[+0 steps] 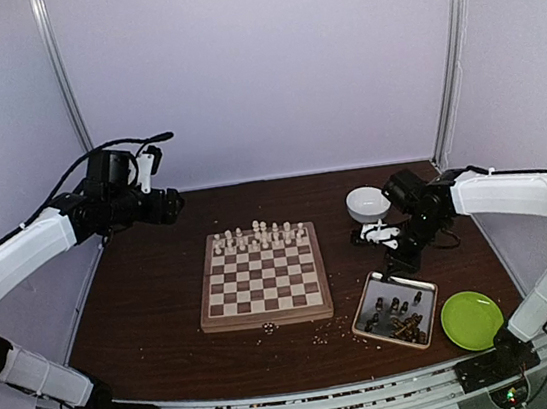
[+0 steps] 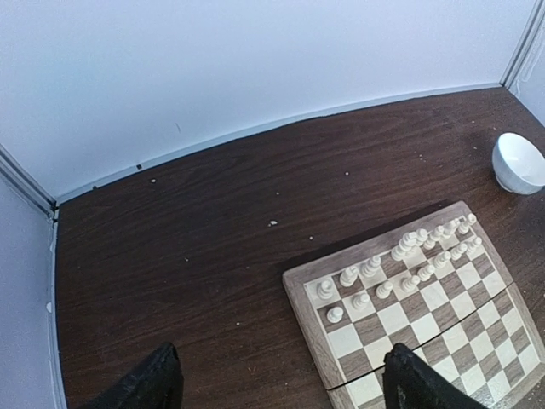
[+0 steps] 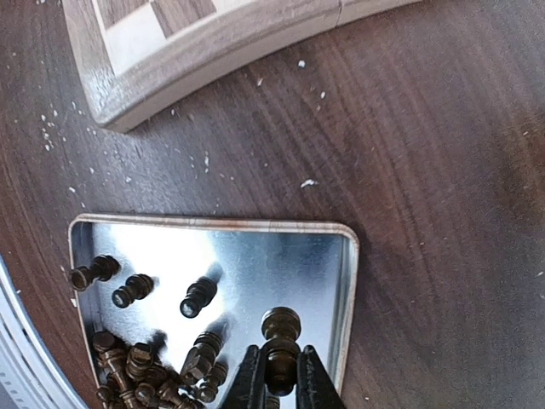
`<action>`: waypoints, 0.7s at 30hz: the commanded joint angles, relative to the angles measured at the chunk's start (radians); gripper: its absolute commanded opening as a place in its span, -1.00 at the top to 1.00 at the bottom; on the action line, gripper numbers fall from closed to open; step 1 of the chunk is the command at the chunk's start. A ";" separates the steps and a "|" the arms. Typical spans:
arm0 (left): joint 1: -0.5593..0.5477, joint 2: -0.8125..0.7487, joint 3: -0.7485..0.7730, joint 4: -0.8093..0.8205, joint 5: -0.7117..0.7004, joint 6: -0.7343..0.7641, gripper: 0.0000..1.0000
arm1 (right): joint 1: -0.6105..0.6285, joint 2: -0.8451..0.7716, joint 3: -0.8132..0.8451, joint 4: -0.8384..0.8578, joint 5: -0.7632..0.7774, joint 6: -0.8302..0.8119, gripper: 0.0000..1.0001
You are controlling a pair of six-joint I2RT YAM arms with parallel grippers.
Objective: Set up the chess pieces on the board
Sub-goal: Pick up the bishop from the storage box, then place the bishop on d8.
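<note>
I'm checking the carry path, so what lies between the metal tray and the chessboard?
Nothing but bare table with a few pale crumbs lies between the tray and the board, seen clearest in the right wrist view.

The dark wooden tabletop (image 1: pixel 147 312) is carrying the board (image 1: pixel 268 319), a metal tray (image 1: pixel 365 300), a white bowl (image 1: pixel 367 204), a green plate (image 1: pixel 471 320) and pale crumbs (image 1: pixel 319 338).

Checkered wooden board (image 1: pixel 263 286), cream chess pieces (image 1: pixel 257 235) upright along its far rows, dark pieces (image 3: pixel 200 296) in tray (image 3: pixel 272 260)
</note>
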 commanded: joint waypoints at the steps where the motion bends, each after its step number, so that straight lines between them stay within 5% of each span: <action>1: 0.007 -0.029 0.038 0.013 0.070 -0.015 -0.64 | 0.001 -0.053 0.090 -0.070 -0.023 -0.015 0.95; 13: 0.007 -0.045 0.036 0.009 0.081 -0.008 -0.60 | 0.146 0.017 0.419 -0.214 -0.043 -0.022 0.93; 21: 0.008 -0.124 0.006 0.004 0.052 -0.008 -0.60 | 0.265 0.241 0.656 -0.287 -0.028 -0.025 0.93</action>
